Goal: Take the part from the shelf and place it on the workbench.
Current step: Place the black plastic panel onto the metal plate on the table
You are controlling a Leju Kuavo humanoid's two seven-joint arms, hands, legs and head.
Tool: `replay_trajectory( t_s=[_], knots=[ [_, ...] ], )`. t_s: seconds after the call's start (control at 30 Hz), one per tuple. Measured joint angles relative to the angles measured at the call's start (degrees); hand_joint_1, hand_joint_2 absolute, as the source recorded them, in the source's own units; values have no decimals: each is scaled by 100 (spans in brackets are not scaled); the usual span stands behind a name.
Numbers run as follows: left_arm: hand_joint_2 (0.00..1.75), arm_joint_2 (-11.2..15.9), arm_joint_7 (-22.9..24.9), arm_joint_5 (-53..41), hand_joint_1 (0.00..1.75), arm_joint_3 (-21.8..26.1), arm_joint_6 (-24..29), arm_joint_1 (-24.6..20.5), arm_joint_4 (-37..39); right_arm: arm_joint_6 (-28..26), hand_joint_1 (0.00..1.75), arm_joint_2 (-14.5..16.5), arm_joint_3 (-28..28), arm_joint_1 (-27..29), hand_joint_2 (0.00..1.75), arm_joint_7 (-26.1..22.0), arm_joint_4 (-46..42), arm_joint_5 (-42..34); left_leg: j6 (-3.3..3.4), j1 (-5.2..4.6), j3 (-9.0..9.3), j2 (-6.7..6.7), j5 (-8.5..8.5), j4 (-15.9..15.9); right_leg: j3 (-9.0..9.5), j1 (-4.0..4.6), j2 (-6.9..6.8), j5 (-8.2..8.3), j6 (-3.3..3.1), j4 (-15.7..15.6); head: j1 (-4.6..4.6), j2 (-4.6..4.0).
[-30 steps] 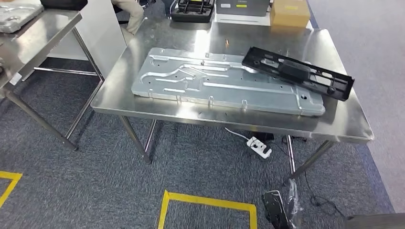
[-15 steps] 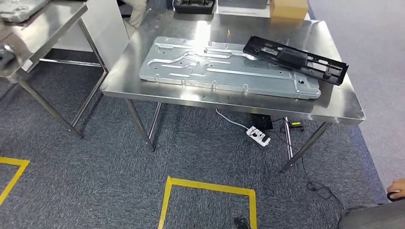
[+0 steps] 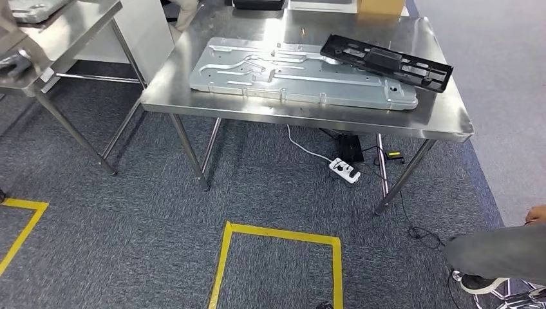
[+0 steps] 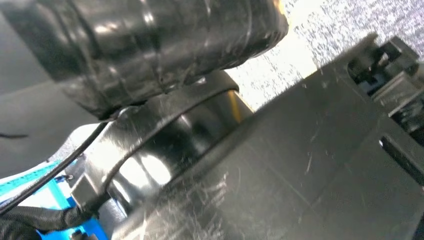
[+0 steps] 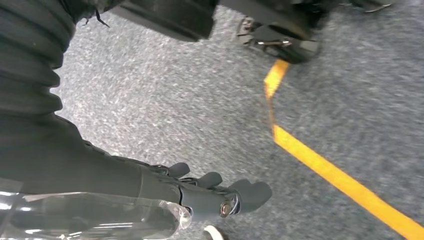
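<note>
1. The right hand [image 5: 220,197] hangs over grey carpet [image 5: 165,105] beside a yellow tape line [image 5: 320,165]; its fingers are curled inward and hold nothing.
2. Whether the left hand holds anything cannot be told: its wrist view is taken up by dark, glossy, blurred surfaces close to the lens.
3. The black plastic part [image 3: 385,62] lies at the steel workbench's [image 3: 302,116] far right corner, one end resting on the embossed metal panel [image 3: 302,80] that lies along the front edge.
4. Under the workbench lies a white power strip [image 3: 343,170].
5. A person's trouser leg [image 3: 499,251] and shoe are near the right side.
</note>
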Motion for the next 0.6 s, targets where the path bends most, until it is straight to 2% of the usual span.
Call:
replay_trajectory(
  t_s=[0.03,0.07,0.1,0.13,0.17,0.2,0.23,0.27,0.3,0.33,0.37,0.4,0.47,0.5,0.53,0.6],
  knots=[
    [0,4,1,1,0,4,0,7,0,0,0,6,2,-2,175,1,20,3,-40,15,-60,-10,-229,177,-71,-8,-10,73,-43,-7,-4,0],
    [0,7,1,1,0,7,-3,11,0,0,0,13,4,-8,175,1,33,7,-76,34,-134,-17,-541,454,-150,-6,-15,143,-71,-2,-9,0],
    [0,7,1,2,0,9,-5,14,0,0,0,17,6,-10,175,2,43,10,-109,48,-204,-17,-840,809,-244,-3,-16,216,-86,2,-18,0],
    [0,7,1,2,0,10,-9,14,0,0,0,20,7,-11,175,2,54,14,-133,64,-246,-17,-1025,1149,-331,1,-17,287,-87,10,-24,0],
    [0,7,0,2,0,10,-12,14,0,0,0,22,8,-12,175,2,66,15,-151,77,-238,-17,-1071,1398,-425,4,-21,359,-82,22,-23,0],
    [0,7,0,2,0,11,-13,14,0,0,0,22,8,-12,175,2,77,16,-161,89,-152,-17,-986,1486,-525,5,-24,429,-73,39,-26,0],
    [0,7,0,2,0,11,-13,12,0,0,0,23,8,-14,175,2,87,18,-161,100,30,-17,-823,1371,-623,4,-25,494,-60,60,-27,0],
    [0,7,0,2,0,12,-13,6,0,0,0,23,8,-18,175,2,97,18,-153,108,316,-21,-685,1070,-718,3,-25,556,-44,85,-27,0],
    [0,8,0,2,0,13,-13,-6,0,0,0,24,9,-22,175,2,105,19,-136,106,656,-28,-658,640,-796,5,-21,610,-19,106,-29,0],
    [0,8,0,2,0,14,-13,-22,0,0,0,26,10,-27,175,1,113,19,-106,95,963,-37,-711,195,-851,7,-21,663,13,120,-24,0],
    [0,9,0,2,0,15,-13,-35,0,0,0,27,11,-34,175,1,119,20,-68,77,1164,-46,-794,-139,-881,6,-24,720,49,117,-22,0],
    [0,9,0,2,0,17,-13,-45,0,0,0,29,11,-39,175,0,125,20,-24,51,1247,-51,-856,-336,-900,-2,-29,780,89,97,-21,0],
    [0,9,0,2,0,20,-13,-41,0,0,0,35,15,-37,175,-1,146,21,81,29,1185,-39,-770,-428,-925,-24,-26,873,168,55,-22,0],
    [0,10,1,3,0,20,-12,-33,0,0,0,37,19,-30,175,-1,159,20,143,29,1135,-25,-694,-452,-959,-31,-13,788,194,99,-19,0],
    [0,13,1,3,0,20,-11,-25,0,0,0,38,25,-24,175,-1,170,19,204,33,1069,-11,-611,-475,-1012,-35,1,581,209,243,-8,0],
    [0,20,2,4,0,20,-10,-19,0,0,0,38,34,-30,175,-2,179,18,286,21,911,7,-462,-483,-1155,-38,17,-62,210,848,17,0]
  ],
)
